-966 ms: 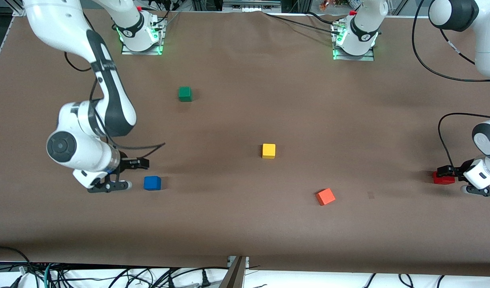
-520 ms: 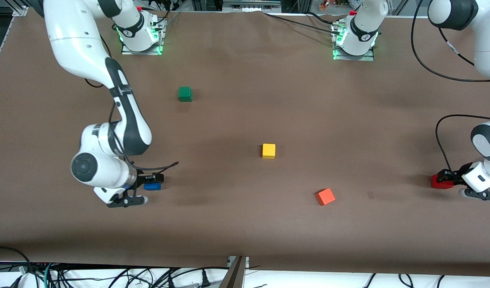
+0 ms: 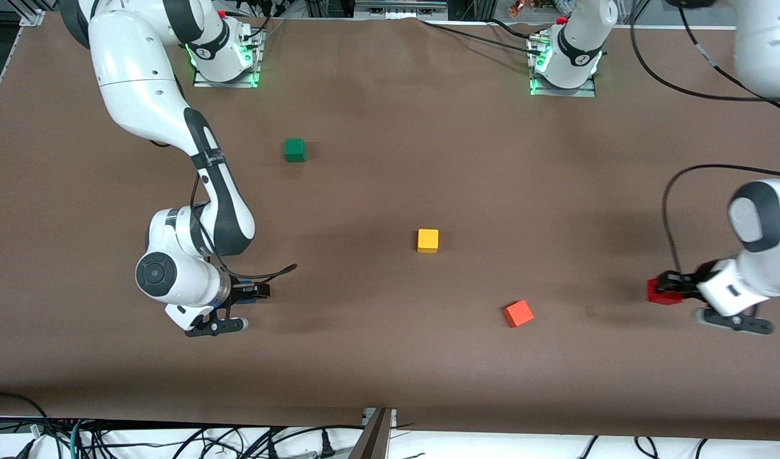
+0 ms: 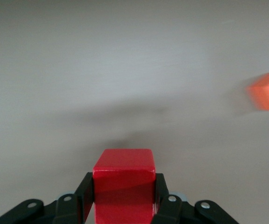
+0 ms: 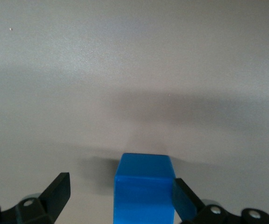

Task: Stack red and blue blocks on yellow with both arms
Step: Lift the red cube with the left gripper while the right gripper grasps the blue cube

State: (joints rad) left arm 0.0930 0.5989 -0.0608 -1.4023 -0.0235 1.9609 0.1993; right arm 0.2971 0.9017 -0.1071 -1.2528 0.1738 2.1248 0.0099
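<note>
The deep red block (image 3: 661, 292) is held in my left gripper (image 3: 669, 285), well above the table at the left arm's end. In the left wrist view the gripper (image 4: 123, 192) is shut on the red block (image 4: 123, 179). My right gripper (image 3: 255, 294) is down at the table toward the right arm's end and hides the blue block in the front view. In the right wrist view the blue block (image 5: 145, 189) stands between the open fingers of that gripper (image 5: 120, 187); one finger touches it and the other is apart. The yellow cube (image 3: 427, 240) sits alone mid-table.
An orange-red cube (image 3: 518, 313) lies between the yellow cube and the left gripper, nearer the front camera; it also shows blurred in the left wrist view (image 4: 267, 91). A green cube (image 3: 294, 150) sits toward the robots' bases.
My right gripper has moved onto the blue block, which now stands between its fingers. My left gripper has carried the red block toward the middle of the table.
</note>
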